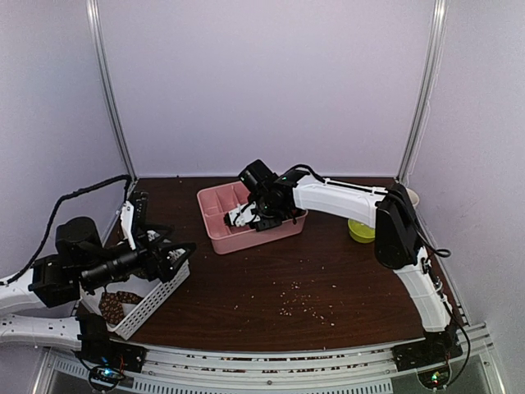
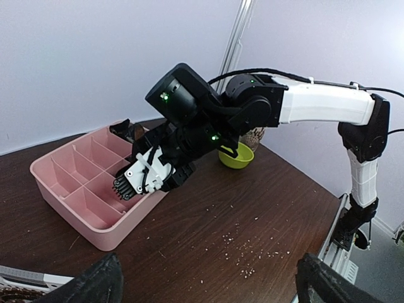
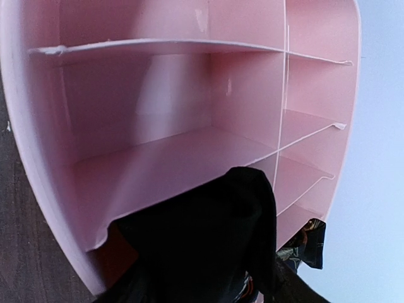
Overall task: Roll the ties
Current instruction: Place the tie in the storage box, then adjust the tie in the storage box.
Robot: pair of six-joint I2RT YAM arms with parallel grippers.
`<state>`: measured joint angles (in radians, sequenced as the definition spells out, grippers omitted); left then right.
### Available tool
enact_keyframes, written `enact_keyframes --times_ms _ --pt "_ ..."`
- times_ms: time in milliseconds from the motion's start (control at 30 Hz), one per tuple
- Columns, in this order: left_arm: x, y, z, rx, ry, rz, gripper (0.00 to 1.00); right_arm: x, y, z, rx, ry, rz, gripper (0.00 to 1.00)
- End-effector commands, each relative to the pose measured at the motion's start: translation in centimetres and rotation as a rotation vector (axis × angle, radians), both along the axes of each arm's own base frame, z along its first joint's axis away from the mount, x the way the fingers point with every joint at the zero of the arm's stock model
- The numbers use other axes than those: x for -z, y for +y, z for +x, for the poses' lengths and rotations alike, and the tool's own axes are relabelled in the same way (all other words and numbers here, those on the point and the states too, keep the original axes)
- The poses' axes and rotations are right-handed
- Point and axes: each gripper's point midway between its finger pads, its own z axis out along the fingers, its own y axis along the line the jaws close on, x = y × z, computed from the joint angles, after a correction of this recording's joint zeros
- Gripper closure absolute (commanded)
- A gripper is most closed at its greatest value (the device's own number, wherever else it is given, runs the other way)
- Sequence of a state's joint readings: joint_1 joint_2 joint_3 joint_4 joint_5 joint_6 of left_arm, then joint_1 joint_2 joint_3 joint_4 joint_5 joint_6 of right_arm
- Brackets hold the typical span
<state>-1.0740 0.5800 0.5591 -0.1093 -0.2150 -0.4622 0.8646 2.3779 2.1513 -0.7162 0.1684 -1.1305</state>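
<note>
My right gripper (image 1: 248, 215) reaches into a pink divided tray (image 1: 215, 232) at the back middle of the table. In the right wrist view a plain black tie (image 3: 208, 240) bunches over the jaws and hides the fingers, just above a near compartment of the tray (image 3: 158, 158). A dark patterned coiled tie (image 3: 310, 238) sits in a far corner compartment and also shows in the left wrist view (image 2: 129, 130). Brown patterned ties (image 1: 115, 305) lie in a white basket (image 1: 156, 300) at the left. My left gripper (image 2: 208, 284) hangs open and empty above that basket.
A yellow-green bowl (image 1: 361, 231) stands at the back right, with a pale cup (image 1: 410, 197) behind it. Small light crumbs (image 1: 302, 304) are scattered on the dark wooden table in front of the tray. Grey walls and metal posts enclose the table.
</note>
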Motion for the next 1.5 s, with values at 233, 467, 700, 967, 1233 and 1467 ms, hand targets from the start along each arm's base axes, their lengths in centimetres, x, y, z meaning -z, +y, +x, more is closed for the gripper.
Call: enact_keyframes --times_ms 233,467,700,967,1233,1467 --pt "0.4 0.2 0.5 -0.026 -0.004 0.005 0.02 -2.1 -0.6 -2.1 -0.016 0.006 0.004 0.45" --pt "0.2 0.0 0.5 -0.021 -0.005 0.004 0.02 -4.2 -0.4 -2.7 -0.040 -0.012 0.061 0.75" --pt "0.4 0.1 0.6 -0.028 -0.006 0.010 0.02 -3.0 0.1 -2.8 -0.055 0.017 0.040 0.86" --pt "0.6 0.7 0.5 -0.042 -0.007 0.019 0.02 0.0 0.9 -1.7 -0.041 0.037 0.025 0.92" --pt "0.6 1.0 0.5 -0.048 -0.012 0.021 0.02 2.5 0.3 -0.9 -0.006 0.044 -0.016 0.96" --pt "1.2 0.6 0.9 -0.054 -0.007 0.057 0.02 -3.2 1.0 -0.7 0.025 -0.033 0.109 0.89"
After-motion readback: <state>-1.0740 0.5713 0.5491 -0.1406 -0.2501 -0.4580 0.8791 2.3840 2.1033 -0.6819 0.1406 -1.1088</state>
